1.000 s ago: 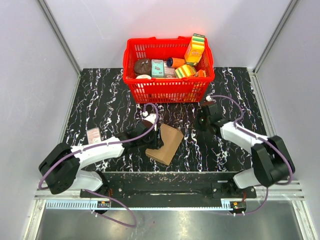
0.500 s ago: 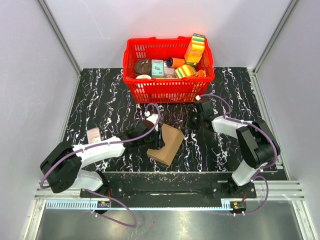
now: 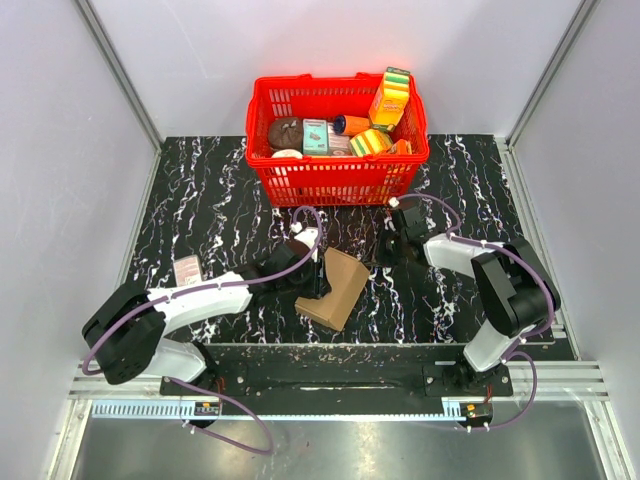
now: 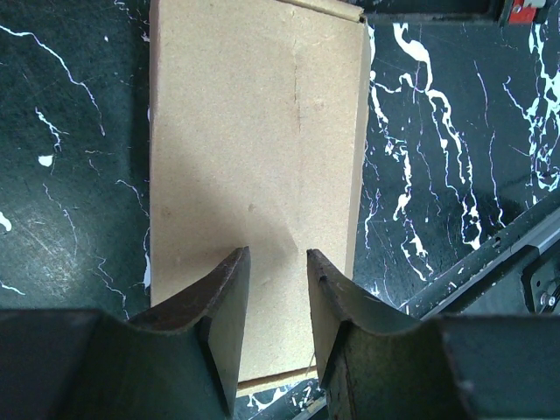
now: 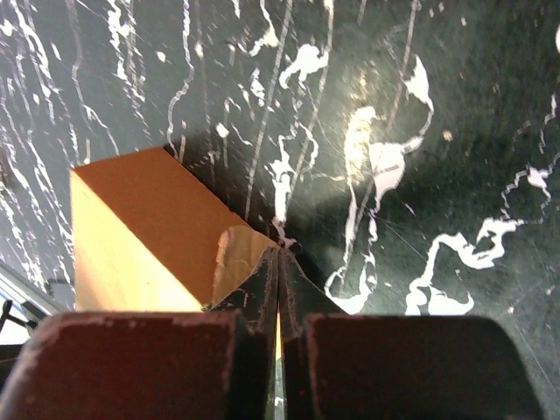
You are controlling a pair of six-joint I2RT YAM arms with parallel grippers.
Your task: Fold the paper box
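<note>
Top view: the paper box [image 3: 338, 290], a slim rectangular carton of plain brown cardboard, lies on the black white-veined marble-pattern table [image 3: 200, 200]. It sits at 6 o'clock from the red plastic lattice basket [image 3: 262, 130] and well apart from it, close to the table's near edge. Its long axis runs from about 1 o'clock to 7 o'clock.

The left gripper [image 3: 313, 277] meets the carton at its 9 o'clock long edge. The right gripper [image 3: 386, 250] sits on the 2 o'clock side, near the carton's far right corner. The basket holds colourful printed packages, among them an upright yellow-and-green box [image 3: 390, 95]. A small pale rectangular packet [image 3: 187, 270] lies flat on the table at 9 o'clock from the carton, well apart from it.

Left wrist view: the left gripper [image 4: 276, 255] has its two dark fingers [image 4: 229, 302] parted by a narrow gap. The broad flat panel of the paper box [image 4: 254, 149] shows through the gap and beyond it. Whether the tips touch the cardboard cannot be told.

Right wrist view: the right gripper [image 5: 280, 258] has its fingers [image 5: 254, 297] pressed together with nothing between them. The tips sit just beside a corner of the paper box [image 5: 140, 227], above the table; contact cannot be told.
</note>
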